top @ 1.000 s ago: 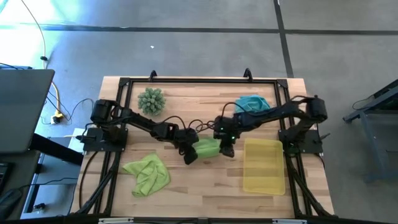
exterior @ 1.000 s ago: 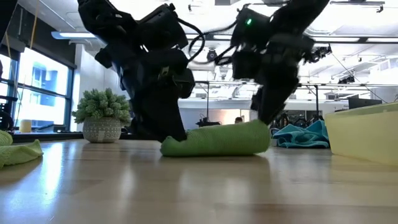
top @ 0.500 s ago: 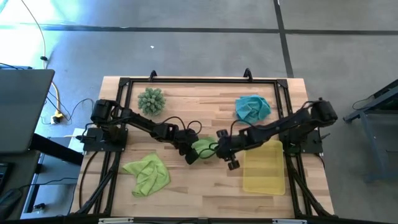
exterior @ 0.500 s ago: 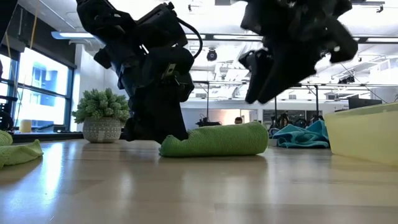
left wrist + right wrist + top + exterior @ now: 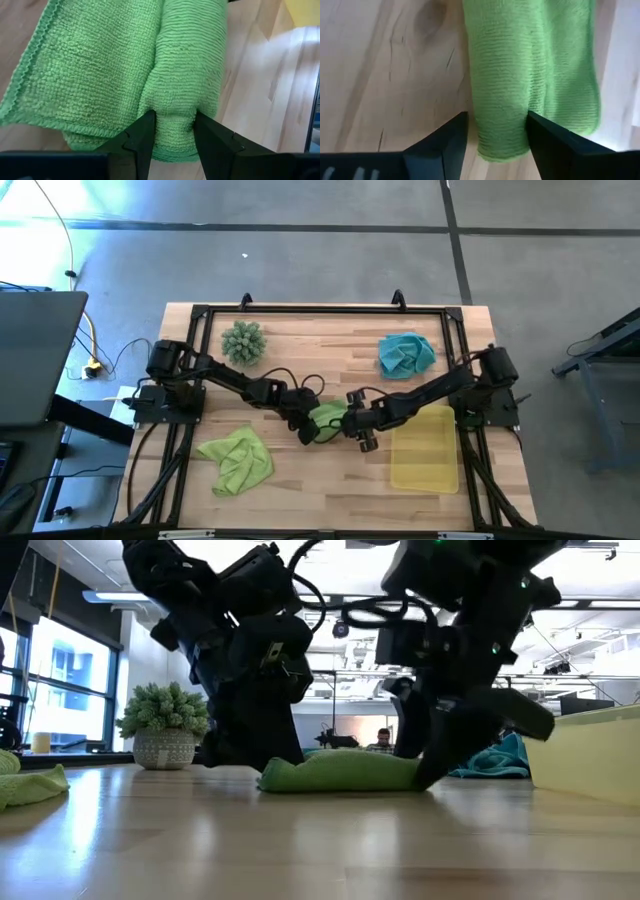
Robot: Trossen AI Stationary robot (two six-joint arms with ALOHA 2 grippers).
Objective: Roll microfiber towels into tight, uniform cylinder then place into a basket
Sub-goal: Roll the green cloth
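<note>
A lime green towel (image 5: 330,418), mostly rolled, lies on the table's middle; a loose flap (image 5: 90,65) lies beside the roll. My left gripper (image 5: 309,430) is shut on the roll's left end. My right gripper (image 5: 362,437) has come down at the right end, open, with one finger on either side of the roll (image 5: 520,75). A second lime green towel (image 5: 237,461) lies crumpled near the front left. A teal towel (image 5: 406,352) is bunched at the far right. The yellow basket (image 5: 424,446) stands at the right. My left gripper pinches the roll's left end (image 5: 175,107) between its two fingers, and the cloth is dented in between them. The fingers slant down from the table's left and point along the roll. The roll lies on the table. My right gripper straddles the roll's right end (image 5: 502,117); I cannot tell whether its fingers touch it.
A spiky green plant ball (image 5: 244,341) stands at the far left. The black frame rail (image 5: 320,310) runs along the table's far edge. Bare wood lies between the roll and the front edge.
My right gripper has let go of the roll's right end, risen and swung toward the near right, turned its wrist, and come back down over that same end. The roll has stayed on the table. My left gripper has kept its hold.
</note>
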